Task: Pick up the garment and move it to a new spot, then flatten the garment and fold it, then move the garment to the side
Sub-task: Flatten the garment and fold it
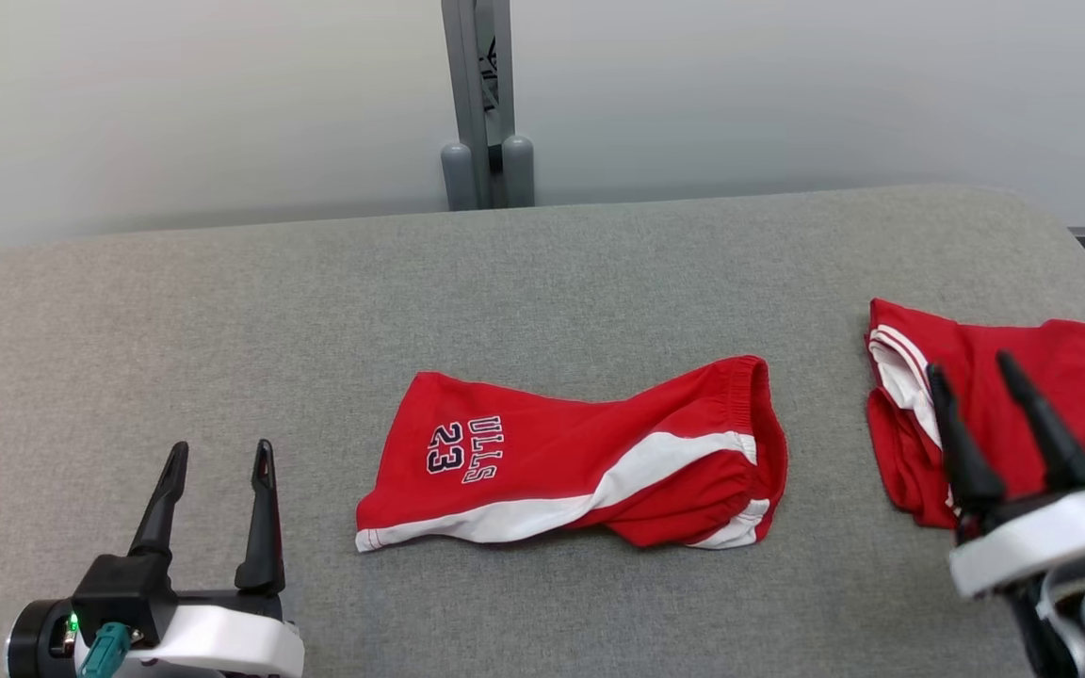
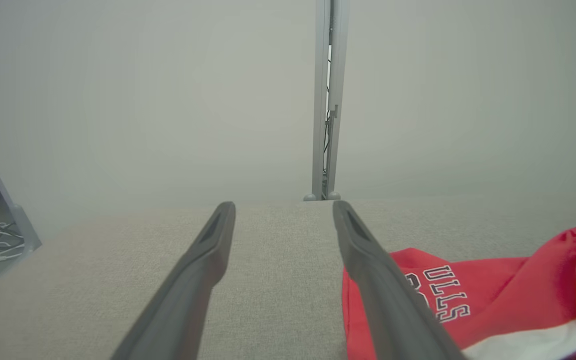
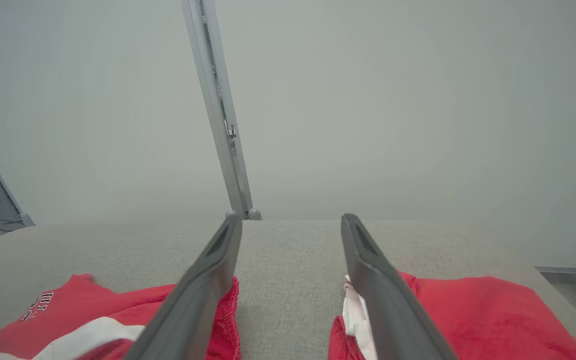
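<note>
- A grey fabric-covered table (image 1: pixel 222 311) stands before a pale wall (image 1: pixel 175 94).
- Red shorts with a white stripe (image 1: pixel 552 452) lie mid-table, long axis left-right, elastic waistband pointing right and printed leg left.
- A folded red garment (image 1: pixel 1060 367) lies near the table's right edge.
- The left gripper (image 1: pixel 220 450) and the right gripper (image 1: pixel 969 365) are both spread wide and hold nothing.

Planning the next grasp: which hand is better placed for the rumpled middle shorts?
Left, likely: the open left hand is beside the printed end of the shorts; the right hand hovers over the other garment.
</note>
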{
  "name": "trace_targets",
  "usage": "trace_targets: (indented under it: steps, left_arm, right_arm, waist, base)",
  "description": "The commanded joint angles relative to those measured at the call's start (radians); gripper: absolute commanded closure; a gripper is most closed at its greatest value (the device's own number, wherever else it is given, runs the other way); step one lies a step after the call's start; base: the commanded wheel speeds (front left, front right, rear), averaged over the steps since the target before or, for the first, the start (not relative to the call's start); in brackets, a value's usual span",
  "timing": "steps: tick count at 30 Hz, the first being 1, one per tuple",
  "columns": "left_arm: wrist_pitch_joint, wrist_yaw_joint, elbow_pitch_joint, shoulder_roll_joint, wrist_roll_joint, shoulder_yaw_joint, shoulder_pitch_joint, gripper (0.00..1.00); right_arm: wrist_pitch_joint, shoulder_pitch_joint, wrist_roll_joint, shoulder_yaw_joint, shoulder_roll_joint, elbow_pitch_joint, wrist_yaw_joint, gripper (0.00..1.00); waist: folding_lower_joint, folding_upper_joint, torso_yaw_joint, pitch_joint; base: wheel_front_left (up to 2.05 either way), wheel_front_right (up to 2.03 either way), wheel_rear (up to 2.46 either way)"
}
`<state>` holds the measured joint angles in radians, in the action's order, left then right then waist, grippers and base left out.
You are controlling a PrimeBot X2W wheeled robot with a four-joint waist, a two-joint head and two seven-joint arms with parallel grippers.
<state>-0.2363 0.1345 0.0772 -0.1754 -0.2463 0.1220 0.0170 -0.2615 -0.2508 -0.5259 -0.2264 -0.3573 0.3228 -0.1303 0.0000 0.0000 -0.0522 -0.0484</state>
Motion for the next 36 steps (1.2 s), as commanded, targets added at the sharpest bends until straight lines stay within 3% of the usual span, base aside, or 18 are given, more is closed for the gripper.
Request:
trace_targets:
  steps: [1, 6, 14, 36]
  left_arm:
    - [0.005, 0.007, -0.005, -0.004, 0.005, 0.000, 0.011, 0.00]
    - [0.016, 0.006, -0.016, -0.004, 0.010, 0.020, 0.037, 0.00]
    - [0.032, 0.022, -0.029, -0.007, 0.009, 0.030, 0.077, 0.00]
    - [0.073, 0.043, -0.048, -0.023, 0.004, 0.046, 0.081, 0.00]
  right_arm:
    - [-0.005, 0.035, 0.046, 0.027, 0.018, -0.017, -0.001, 0.00]
    - [0.043, 0.182, 0.208, 0.119, 0.139, -0.127, -0.001, 0.00]
    - [0.122, 0.321, 0.324, 0.203, 0.231, -0.275, -0.001, 0.00]
    - [0.177, 0.371, 0.354, 0.221, 0.274, -0.362, -0.001, 0.00]
  waist:
    - [0.0000, 0.0000, 0.006, 0.008]
    - [0.0000, 0.0000, 0.017, 0.037]
    - [0.0000, 0.0000, 0.012, 0.058]
    - [0.0000, 0.0000, 0.011, 0.050]
  base:
    - [0.00, 0.00, 0.00]
    - [0.00, 0.00, 0.00]
    - [0.00, 0.00, 0.00]
    - [0.00, 0.00, 0.00]
